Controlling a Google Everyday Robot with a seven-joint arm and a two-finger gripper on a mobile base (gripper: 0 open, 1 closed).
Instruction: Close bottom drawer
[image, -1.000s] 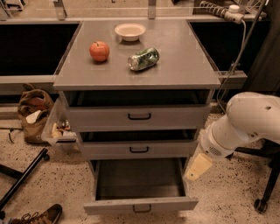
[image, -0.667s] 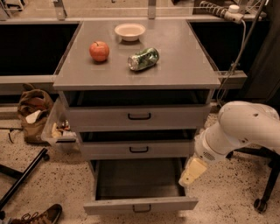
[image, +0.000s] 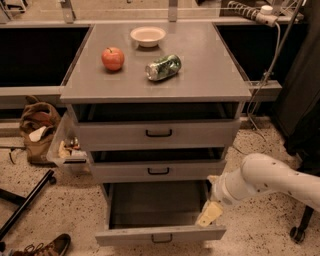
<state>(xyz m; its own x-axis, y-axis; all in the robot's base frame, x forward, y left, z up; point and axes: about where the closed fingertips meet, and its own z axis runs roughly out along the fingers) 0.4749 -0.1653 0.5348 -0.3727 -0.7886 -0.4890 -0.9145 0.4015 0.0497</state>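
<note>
The bottom drawer, grey with a black handle, stands pulled out at lower centre. The gripper is at the drawer's right front corner; it is spread.

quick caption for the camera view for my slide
Gripper by a front corner of the open bottom drawer; apple, bowl and can on the cabinet top.
</note>
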